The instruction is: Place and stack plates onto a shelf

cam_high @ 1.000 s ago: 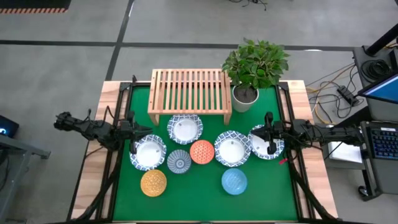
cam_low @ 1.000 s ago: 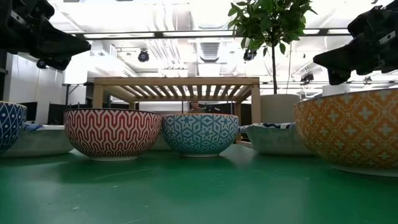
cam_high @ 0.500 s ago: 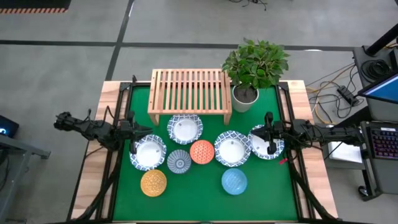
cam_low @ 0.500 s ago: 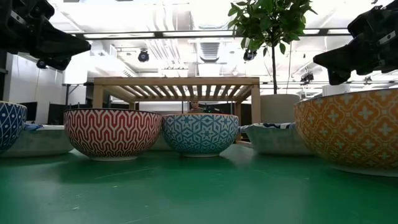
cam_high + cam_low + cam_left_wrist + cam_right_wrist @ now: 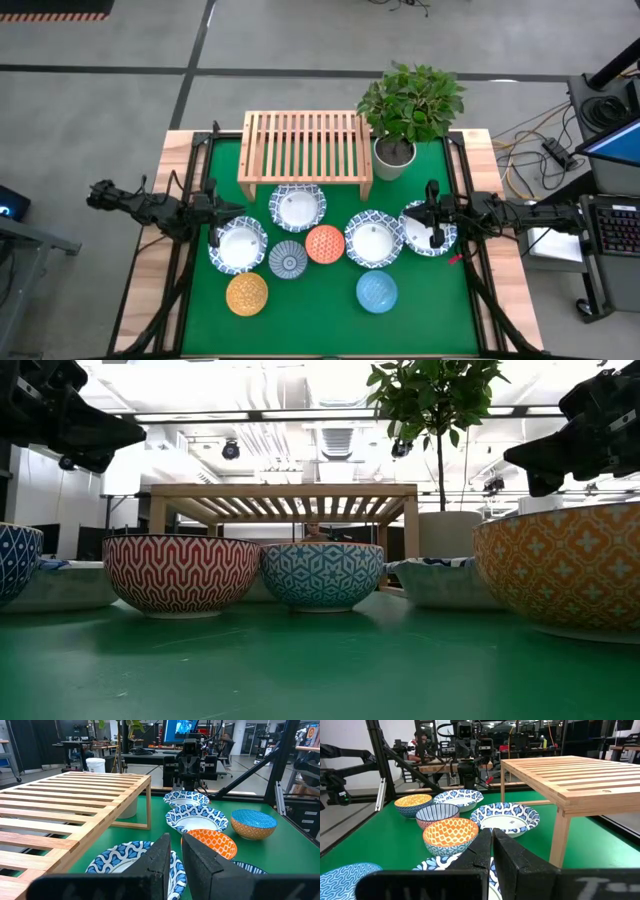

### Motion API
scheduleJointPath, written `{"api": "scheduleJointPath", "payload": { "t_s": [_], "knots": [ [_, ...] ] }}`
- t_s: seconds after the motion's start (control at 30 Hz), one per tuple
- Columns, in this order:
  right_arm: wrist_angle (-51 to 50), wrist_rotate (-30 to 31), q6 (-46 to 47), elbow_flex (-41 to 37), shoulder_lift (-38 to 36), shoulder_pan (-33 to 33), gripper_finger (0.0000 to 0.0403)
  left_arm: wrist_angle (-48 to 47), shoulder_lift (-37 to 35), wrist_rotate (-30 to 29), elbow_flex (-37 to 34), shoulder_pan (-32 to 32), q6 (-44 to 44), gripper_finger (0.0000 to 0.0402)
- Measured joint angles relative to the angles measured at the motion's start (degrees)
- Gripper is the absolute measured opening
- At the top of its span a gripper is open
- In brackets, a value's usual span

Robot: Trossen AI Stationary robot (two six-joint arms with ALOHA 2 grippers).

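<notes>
Plates [image 5: 297, 207] sit bunched on the counter [image 5: 320, 320] near the empty shelf [image 5: 304, 152]. We've got both end effectors, left [image 5: 213, 238] and right [image 5: 433, 238], clenched over end plates; reopening there wouldn't clip rims or shove neighbours.

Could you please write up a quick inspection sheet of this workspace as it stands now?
Surface: green mat on a wood-edged table.
Job's things: eight dishes on the mat, four white with blue rims, plus orange, yellow, light blue and blue-patterned. Shelf holds nothing.
Clutter: potted plant beside the shelf.
Grippers: left gripper over the left white dish, right gripper over the right one; both shut, holding nothing.
Cables: bundle on the floor, right of the table.
Surroundings: keyboard and monitor at right; person seen in the background.
</notes>
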Motion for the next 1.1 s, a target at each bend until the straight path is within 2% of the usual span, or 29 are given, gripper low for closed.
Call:
{"api": "scheduleJointPath", "payload": {
  "t_s": [0.27,0.43,0.67,0.83,1.1],
  "knots": [
    [0.1,0.0,0.1,0.0,0.0,0.0,0.0009,0.0,0.0,0.0,0.0,0.0,0.0,0.0032],
    [2.1,0.2,13.4,0.0,0.0,0.0,0.0009,0.0,0.0,0.0,0.0,0.0,0.0,0.0032],
    [14.1,1.5,17.6,0.0,0.6,0.0,0.0009,0.0,0.0,0.0,0.0,0.0,0.0,0.0032],
    [19.7,1.4,20.3,0.1,3.1,0.0,0.0009,0.0,0.0,0.0,0.0,0.0,0.0,0.0032],
    [18.8,-2.7,21.2,6.9,11.2,0.2,0.0009,0.1,0.0,0.0,0.0,0.0,0.0,0.0032]
  ]
}}
